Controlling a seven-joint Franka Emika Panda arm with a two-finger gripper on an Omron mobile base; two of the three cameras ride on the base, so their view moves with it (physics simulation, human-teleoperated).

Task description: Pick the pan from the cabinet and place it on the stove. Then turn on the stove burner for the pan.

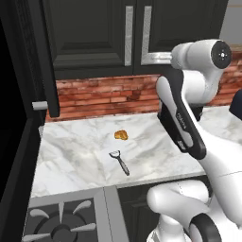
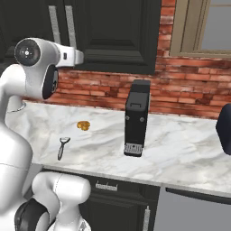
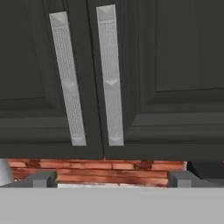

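Marble, white with grey veins, makes up the worktop, which runs along a red brick wall. Above it hangs the cabinet, dark black-green, its two panelled doors shut side by side, with a long silver bar handle on each next to the seam where they meet. In the hand view these doors stand straight ahead and close. The hand is raised in front of them, its two fingertips set wide apart at the bottom of that view, open and holding nothing. The pan I cannot see; with the doors closed I cannot tell what is behind them.

At the left end of the worktop, below its front edge, sits the stove, with a grey steel top and a light grey pronged grate on its near burner. Towards the middle of the worktop lies a small silver-headed peeler with a dark handle, close to the front edge. A small golden-brown lump of food lies just behind it, apart from it. Further right, in the right base view, a tall black appliance stands upright near the back wall. A dark rounded thing is cut off by the right edge, so I cannot tell what it is. A window frame is set in the brick above that end.
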